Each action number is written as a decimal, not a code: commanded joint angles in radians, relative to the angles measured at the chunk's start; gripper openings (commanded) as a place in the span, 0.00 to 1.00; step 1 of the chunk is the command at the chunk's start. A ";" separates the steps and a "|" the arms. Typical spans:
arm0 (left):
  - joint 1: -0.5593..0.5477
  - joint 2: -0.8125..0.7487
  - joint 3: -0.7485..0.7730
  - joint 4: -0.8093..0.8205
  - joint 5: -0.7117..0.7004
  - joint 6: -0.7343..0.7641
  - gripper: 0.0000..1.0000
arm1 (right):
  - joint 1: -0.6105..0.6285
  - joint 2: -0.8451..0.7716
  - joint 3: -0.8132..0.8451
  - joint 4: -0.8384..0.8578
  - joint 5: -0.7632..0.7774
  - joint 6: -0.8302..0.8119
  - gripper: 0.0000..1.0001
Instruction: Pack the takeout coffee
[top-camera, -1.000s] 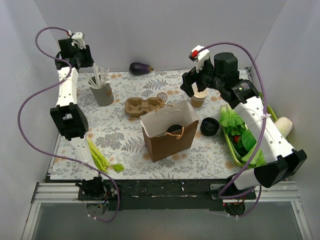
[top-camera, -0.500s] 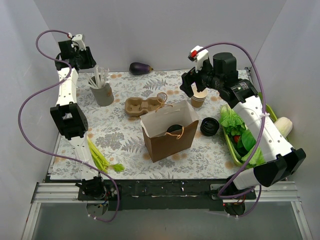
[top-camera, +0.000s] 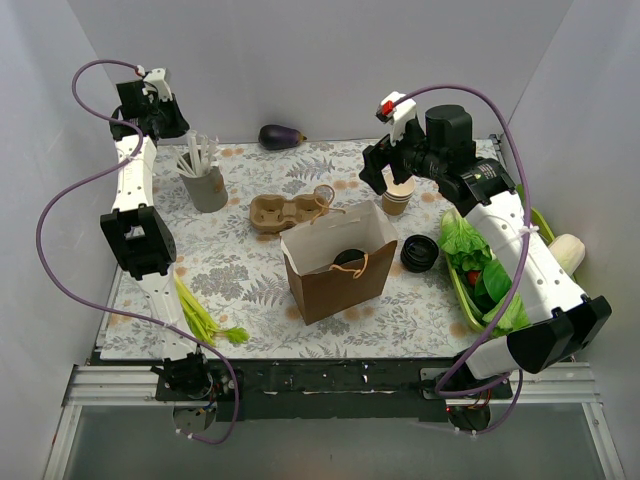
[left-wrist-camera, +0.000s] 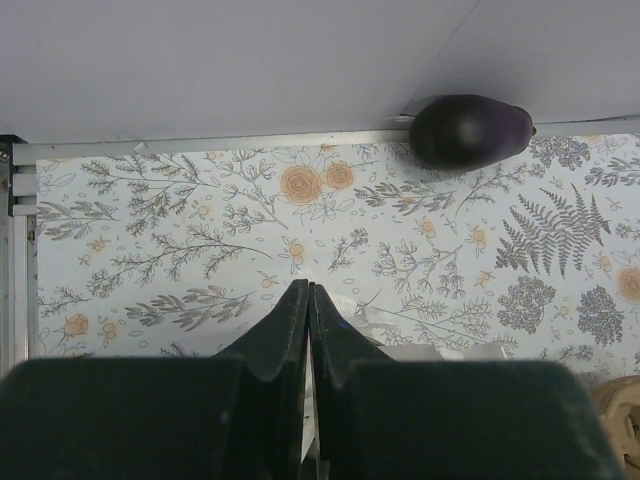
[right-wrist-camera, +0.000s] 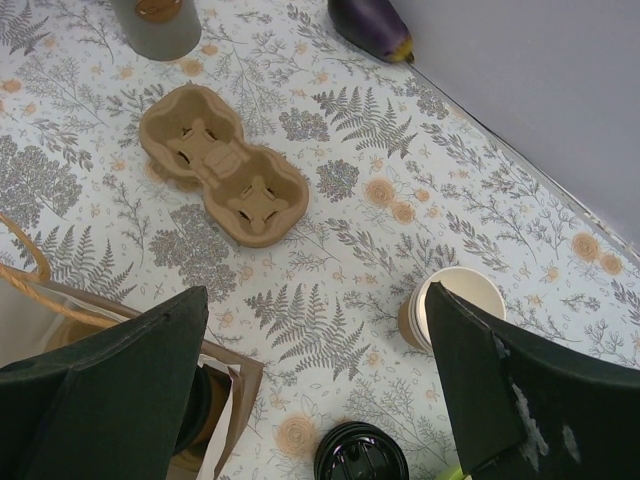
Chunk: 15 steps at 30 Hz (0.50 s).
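Note:
The takeout coffee (top-camera: 348, 261) stands inside the open brown paper bag (top-camera: 325, 285) at the table's middle; only its black lid shows. In the right wrist view the lid's edge (right-wrist-camera: 203, 405) peeks from the bag's corner (right-wrist-camera: 235, 385). My right gripper (top-camera: 378, 178) (right-wrist-camera: 315, 300) is open and empty, hovering between the bag and the stack of lidless cups (top-camera: 397, 198) (right-wrist-camera: 455, 300). My left gripper (top-camera: 160, 120) (left-wrist-camera: 308, 290) is shut and raised high at the back left, above the grey holder.
A cardboard cup carrier (top-camera: 282, 212) (right-wrist-camera: 225, 165) lies behind the bag. Black lids (top-camera: 419, 253) (right-wrist-camera: 360, 455) lie right of it. A grey holder of white stirrers (top-camera: 205, 182), an eggplant (top-camera: 279, 136) (left-wrist-camera: 470, 130), a tray of greens (top-camera: 480, 275) and celery (top-camera: 205, 320) surround them.
My left gripper has shifted very slightly at the back left. The right arm has hardly moved. The bag and the cups are as before.

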 joint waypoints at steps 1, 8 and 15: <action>0.005 -0.025 0.002 0.012 -0.002 0.017 0.00 | -0.006 0.004 0.013 0.026 -0.019 0.003 0.96; 0.005 -0.126 0.002 0.011 0.004 0.023 0.00 | -0.006 -0.005 0.000 0.031 -0.021 0.005 0.96; 0.005 -0.385 -0.148 0.067 0.010 0.032 0.00 | -0.006 -0.008 -0.012 0.043 -0.030 0.011 0.96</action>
